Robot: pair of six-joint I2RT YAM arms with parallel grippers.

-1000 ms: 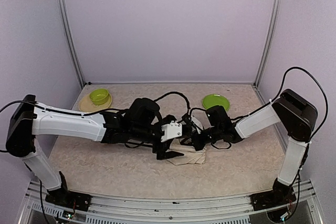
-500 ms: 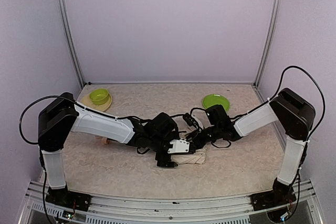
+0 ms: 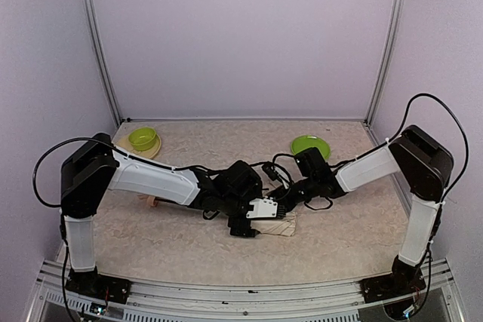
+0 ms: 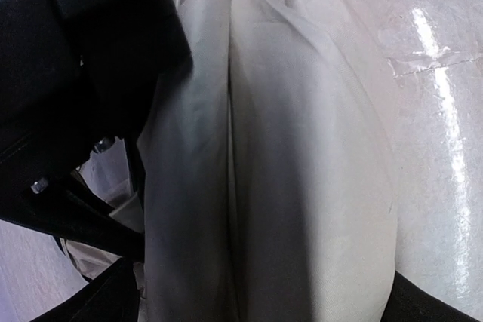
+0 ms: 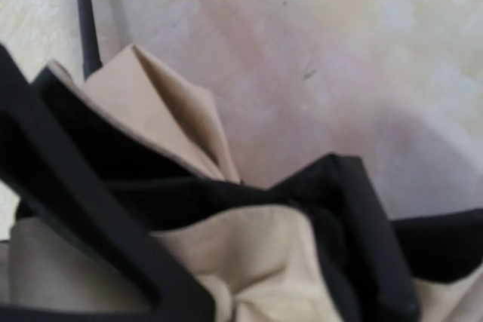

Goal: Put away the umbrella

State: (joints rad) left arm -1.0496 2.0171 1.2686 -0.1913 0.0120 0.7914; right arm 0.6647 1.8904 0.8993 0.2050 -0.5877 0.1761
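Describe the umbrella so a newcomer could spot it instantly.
On the speckled table, look near the front centre, where the two arms meet. The umbrella lies there as a crumpled cream-beige fabric bundle with black lining. Nothing else is cloth: its neighbours are a green plate and a green bowl further back.

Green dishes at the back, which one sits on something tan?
The deep bowl, back left; the flat plate lies straight on the table.

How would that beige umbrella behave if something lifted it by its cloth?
Probably floppy: the umbrella lies in loose, creased folds, so the cloth would likely sag. Its thin black rod looks stiff, perhaps a firmer hold. Slumped flat, it seems unlikely to roll.
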